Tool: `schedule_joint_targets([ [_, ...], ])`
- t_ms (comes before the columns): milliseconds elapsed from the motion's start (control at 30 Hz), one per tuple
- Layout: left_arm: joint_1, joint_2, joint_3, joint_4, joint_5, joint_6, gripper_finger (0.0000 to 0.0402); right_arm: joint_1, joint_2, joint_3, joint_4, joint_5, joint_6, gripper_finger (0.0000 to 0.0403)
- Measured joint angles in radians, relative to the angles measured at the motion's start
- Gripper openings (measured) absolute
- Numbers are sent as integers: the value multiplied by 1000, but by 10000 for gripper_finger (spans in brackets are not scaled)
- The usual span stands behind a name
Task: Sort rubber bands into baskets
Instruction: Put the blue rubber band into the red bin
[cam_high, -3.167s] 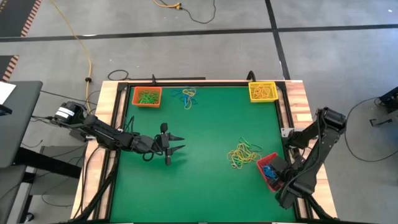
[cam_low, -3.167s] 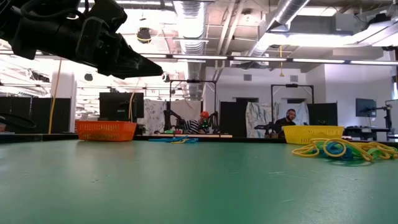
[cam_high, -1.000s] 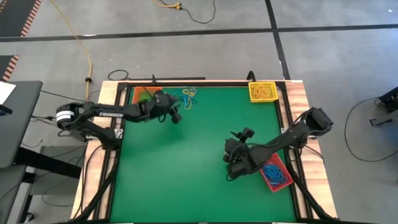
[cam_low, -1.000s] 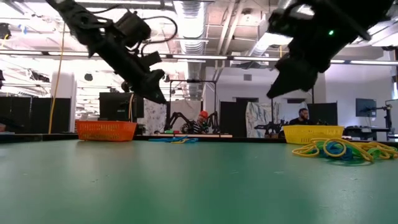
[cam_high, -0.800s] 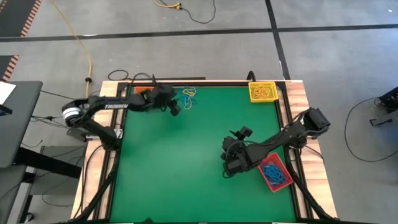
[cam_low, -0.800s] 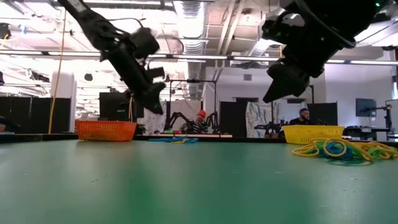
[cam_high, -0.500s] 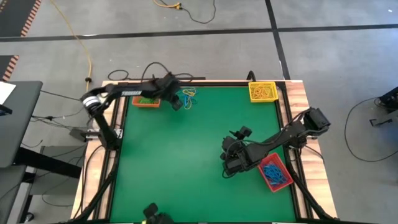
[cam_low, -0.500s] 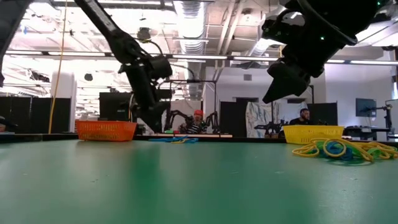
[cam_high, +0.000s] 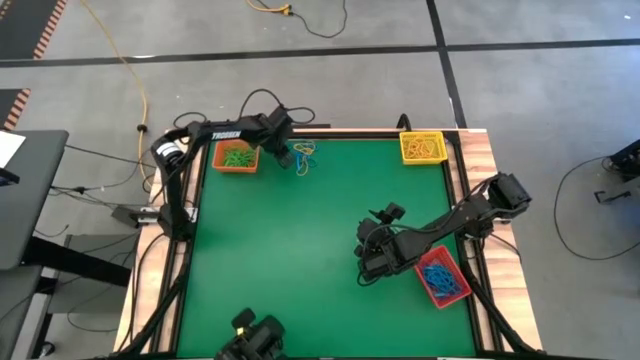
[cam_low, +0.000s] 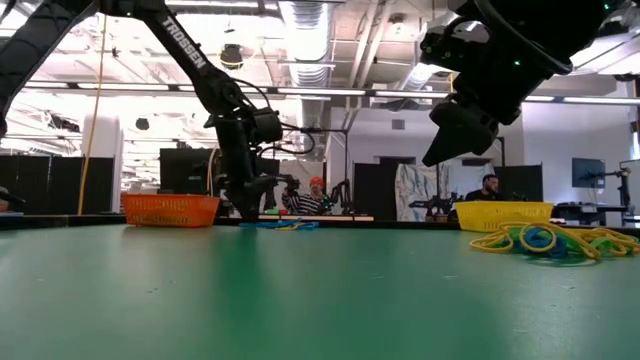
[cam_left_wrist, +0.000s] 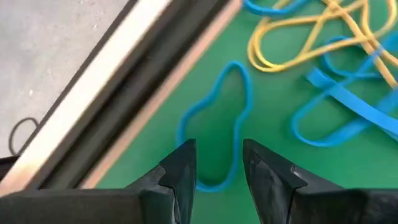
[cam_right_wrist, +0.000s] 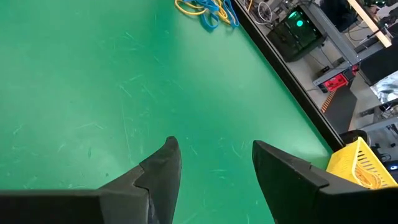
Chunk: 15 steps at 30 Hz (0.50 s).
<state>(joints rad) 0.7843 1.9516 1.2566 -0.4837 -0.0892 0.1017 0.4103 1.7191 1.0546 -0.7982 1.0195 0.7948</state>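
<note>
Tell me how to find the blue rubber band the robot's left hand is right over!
Find the orange basket at a far corner of the green table. Beside it lies a small tangle of bands. The lone blue loop lies apart from the tangle, nearest the table's edge, under the left hand.

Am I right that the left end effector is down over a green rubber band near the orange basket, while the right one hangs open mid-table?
Not quite: the loop between the left end effector's fingertips is a blue rubber band, as the left wrist view shows. It is near the orange basket, and the right end effector hangs open mid-table.
</note>
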Motion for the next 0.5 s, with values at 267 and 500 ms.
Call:
schedule_joint_targets([
  [267, 54, 8, 1, -27, 105, 16, 88, 0, 0, 0, 2, 0, -3, 234],
  [500, 46, 63, 11, -60, 104, 56, 62, 0, 0, 0, 17, 0, -11, 234],
])
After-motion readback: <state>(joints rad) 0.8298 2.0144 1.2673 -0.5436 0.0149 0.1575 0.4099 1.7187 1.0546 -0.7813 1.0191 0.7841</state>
